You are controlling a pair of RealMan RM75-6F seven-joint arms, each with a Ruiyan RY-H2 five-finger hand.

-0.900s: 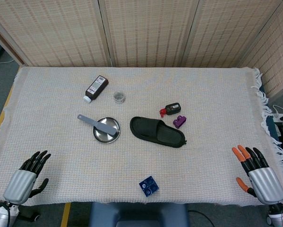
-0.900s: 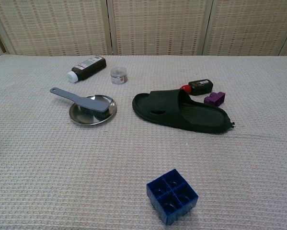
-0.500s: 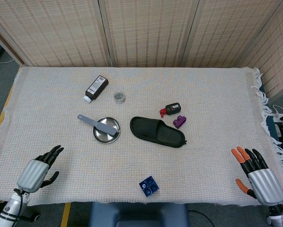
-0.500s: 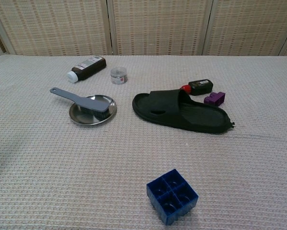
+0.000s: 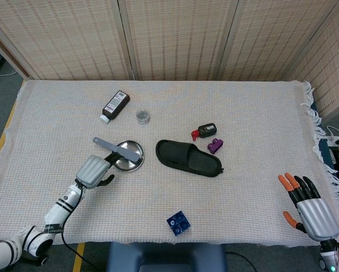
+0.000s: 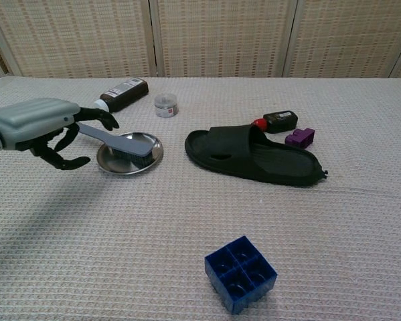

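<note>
My left hand [image 5: 94, 170] [image 6: 43, 127] hovers just left of a small metal plate [image 5: 125, 162] [image 6: 120, 164], fingers loosely spread and holding nothing. Its fingertips [image 6: 100, 117] are over the handle end of a grey brush [image 5: 117, 148] [image 6: 120, 140] that lies across the plate; whether they touch it I cannot tell. My right hand [image 5: 306, 207] stays at the near right corner of the table, fingers apart and empty, seen only in the head view.
A black slipper [image 5: 188, 158] [image 6: 254, 155] lies mid-table. Behind it are a small black bottle with a red cap [image 5: 204, 131] [image 6: 277, 121] and a purple block [image 5: 215, 145] [image 6: 299, 138]. A brown bottle [image 5: 115, 105] [image 6: 122, 94] and a small jar [image 5: 142, 117] [image 6: 165, 105] lie farther back. A blue block [image 5: 178, 222] [image 6: 240, 273] sits near the front edge.
My left hand has swept from the near left corner forward and right to the plate and brush handle. The right hand has barely moved.
</note>
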